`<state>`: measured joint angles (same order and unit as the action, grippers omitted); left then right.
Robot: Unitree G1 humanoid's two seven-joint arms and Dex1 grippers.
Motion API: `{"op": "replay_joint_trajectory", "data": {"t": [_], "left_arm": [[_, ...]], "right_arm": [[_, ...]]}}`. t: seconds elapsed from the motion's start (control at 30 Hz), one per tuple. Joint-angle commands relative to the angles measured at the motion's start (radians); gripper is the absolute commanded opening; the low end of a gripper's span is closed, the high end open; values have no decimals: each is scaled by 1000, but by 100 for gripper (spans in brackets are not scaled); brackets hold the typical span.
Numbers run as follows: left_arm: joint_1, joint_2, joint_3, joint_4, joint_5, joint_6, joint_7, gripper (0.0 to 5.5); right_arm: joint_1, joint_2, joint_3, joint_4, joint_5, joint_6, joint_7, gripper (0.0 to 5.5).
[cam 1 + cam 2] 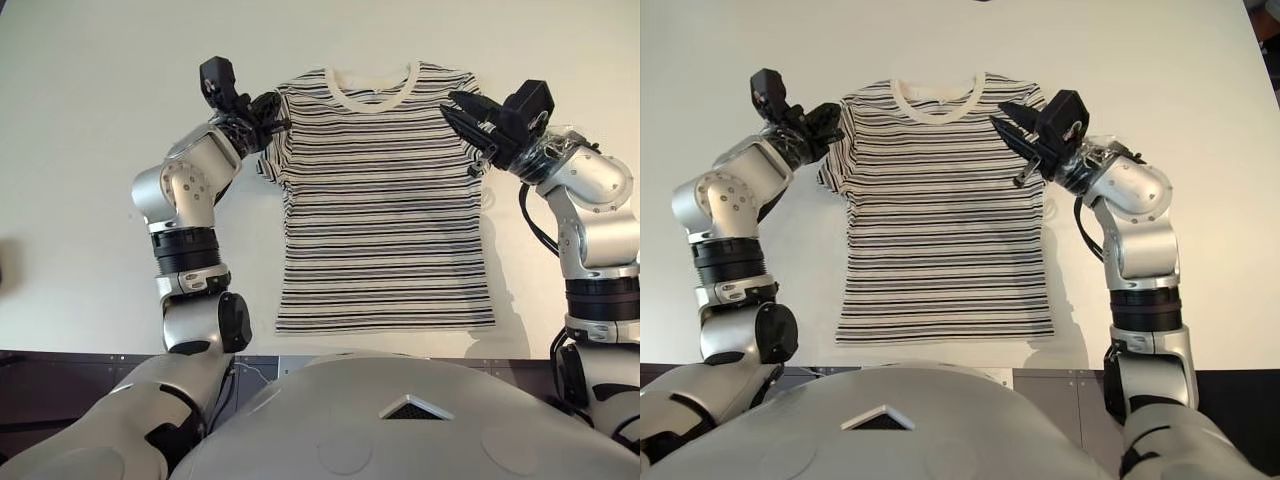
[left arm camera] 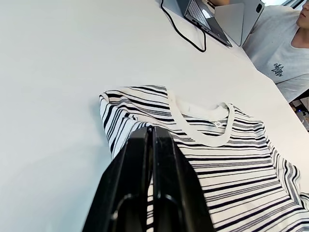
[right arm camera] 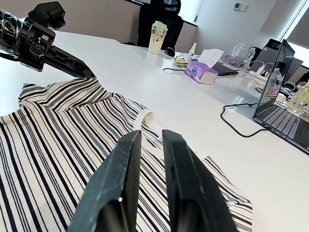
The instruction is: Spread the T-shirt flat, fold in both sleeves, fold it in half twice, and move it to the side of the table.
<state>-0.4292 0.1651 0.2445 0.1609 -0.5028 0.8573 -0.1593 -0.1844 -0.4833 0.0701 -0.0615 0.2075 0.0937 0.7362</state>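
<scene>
Nearest the robot, the hem (image 1: 385,320) of the striped T-shirt (image 1: 380,220) is lying straight across the white desk (image 1: 90,150), and the body of the garment is running away from it, front up, smooth and without big creases, so the spreading step is looking done. Farther up, the left sleeve (image 1: 268,165) is sticking out a little from the side seam and looking slightly bunched, and the left end effector (image 1: 278,125) is sitting right at its upper edge by the shoulder, its fingers pressed together. Whether any cloth is being pinched between them I cannot tell. On the other side, the right end effector (image 1: 455,105) is hovering over the right shoulder, just inside the right sleeve (image 1: 483,170). Its fingers are standing narrowly apart with nothing between them. Beyond both, the cream collar (image 1: 370,95) is marking the far end of the shirt. Farther off on the desk, well apart from the shirt, a tissue box (image 3: 205,72), a cup (image 3: 157,36), a laptop (image 3: 285,116) and a black cable (image 3: 236,125) are sitting. Judging by this, the task is only just getting past its first step. Neither sleeve is folded in over the chest yet, and both halvings and the move to the side of the desk are waiting.
</scene>
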Motion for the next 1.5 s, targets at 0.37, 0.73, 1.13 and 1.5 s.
{"op": "replay_joint_trajectory", "data": {"t": [0.37, 0.73, 1.13, 1.5], "left_arm": [[-99, -87, -138, 200, 145, -133, -2, 65], [10, 92, -136, -267, 113, -117, -113, 113], [435, 322, -421, -385, 463, -468, -247, 113], [417, 355, -574, -244, 627, -454, -317, 113]], "right_arm": [[-5, 26, 40, 41, -44, -22, -9, 81], [51, 9, -46, 60, -30, 0, -47, 81], [52, -3, -155, 128, 21, 55, -81, 81], [15, -9, -170, 254, -21, 144, -153, 81]]}}
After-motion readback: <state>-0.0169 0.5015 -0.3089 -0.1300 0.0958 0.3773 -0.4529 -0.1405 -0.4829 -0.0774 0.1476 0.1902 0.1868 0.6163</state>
